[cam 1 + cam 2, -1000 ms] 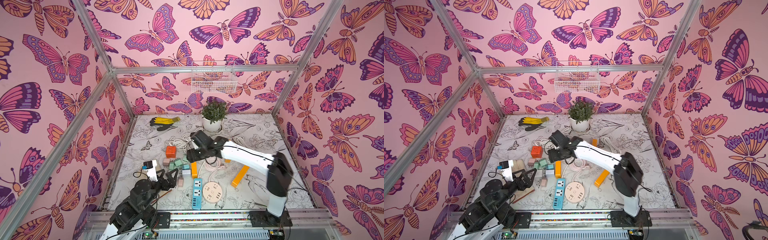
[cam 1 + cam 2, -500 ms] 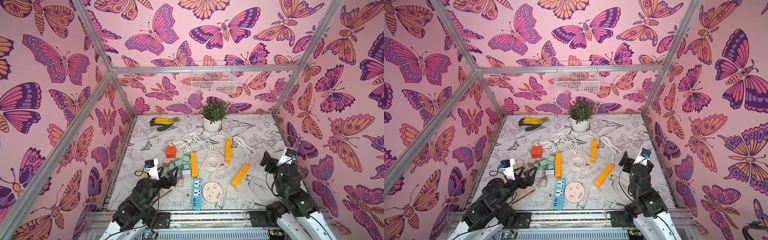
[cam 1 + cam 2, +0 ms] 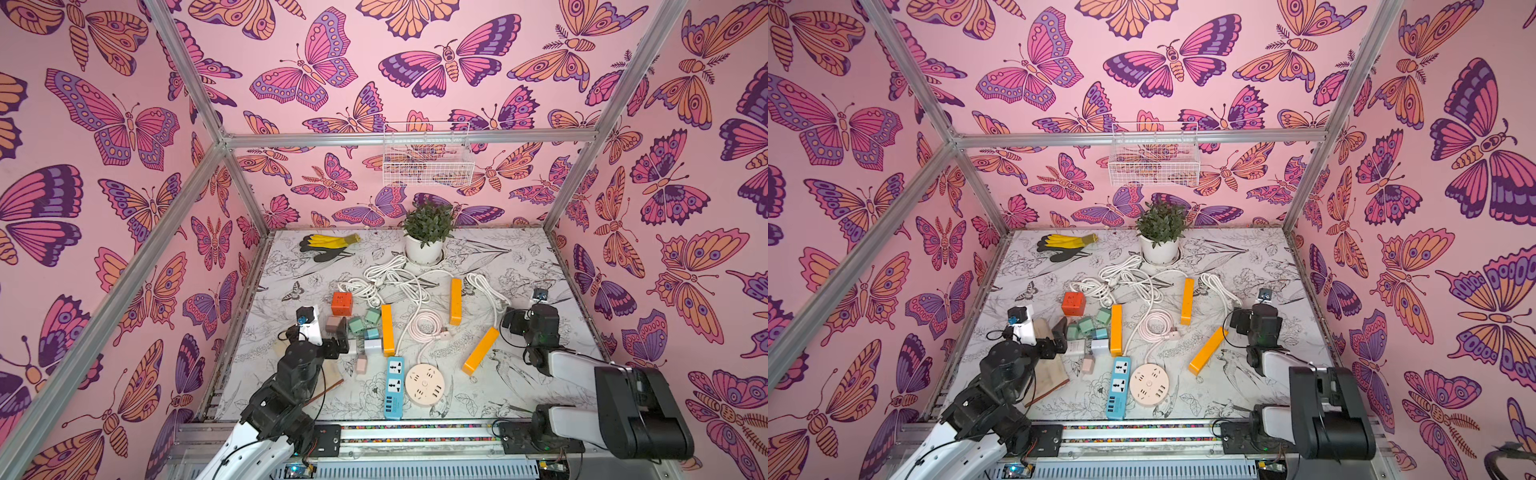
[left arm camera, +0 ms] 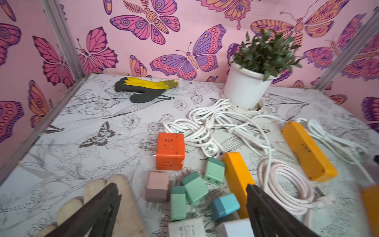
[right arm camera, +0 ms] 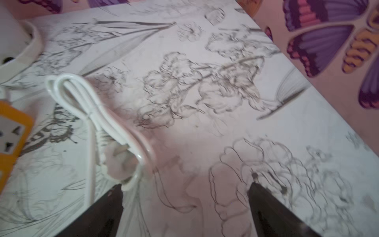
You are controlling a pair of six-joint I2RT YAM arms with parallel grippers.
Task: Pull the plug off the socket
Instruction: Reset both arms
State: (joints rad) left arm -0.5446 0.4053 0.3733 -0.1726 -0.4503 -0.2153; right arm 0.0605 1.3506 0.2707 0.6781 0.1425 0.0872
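Three orange socket strips lie mid-table; the left one has several loose green, blue, pink and white plug adapters beside it. A white adapter touches its near end; whether it is plugged in I cannot tell. An orange cube socket sits behind them. My left gripper is open just short of the adapters. My right gripper is open over bare table, beside a white cord's plug.
At the back stand a potted plant and yellow-black gloves. A blue strip, a round beige socket and a coiled pink cable lie near the front. White cords tangle mid-table. A pale work glove lies under my left gripper.
My right arm has drawn back from the left orange strip in the middle to the right side of the table, its jaws now wide open. The left arm has moved a little.
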